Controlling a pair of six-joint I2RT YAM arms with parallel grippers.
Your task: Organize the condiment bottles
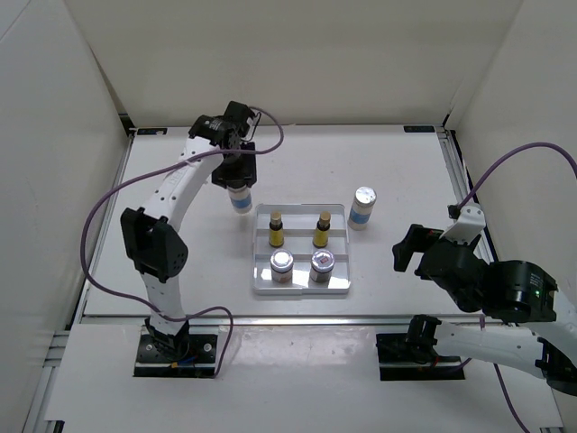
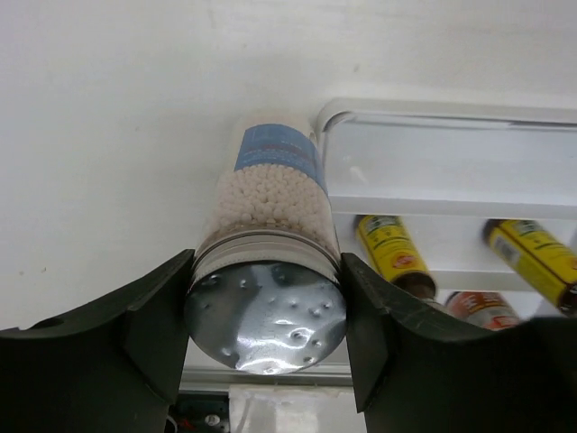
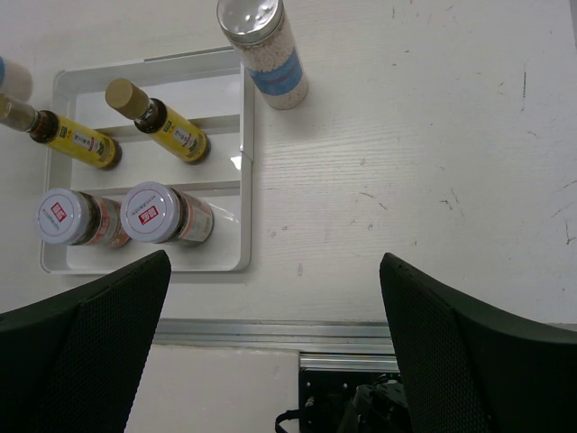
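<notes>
My left gripper (image 1: 236,171) is shut on the silver cap of a white bottle with a blue band (image 1: 239,200), which hangs above the table just left of the white tray (image 1: 302,290). In the left wrist view both fingers (image 2: 149,325) press the cap of that bottle (image 2: 270,271). Two yellow tan-capped bottles (image 1: 276,230) (image 1: 321,229) stand in the tray's middle step and two silver-lidded jars (image 1: 281,265) (image 1: 322,264) in its front step. A second white bottle (image 1: 361,208) stands right of the tray. My right gripper (image 1: 406,248) hangs open and empty, near the table's front right.
The right wrist view shows the tray rim (image 3: 245,180), the second white bottle (image 3: 266,50) beside it, and the metal rail (image 3: 270,334) along the table's front edge. White walls enclose the table on three sides.
</notes>
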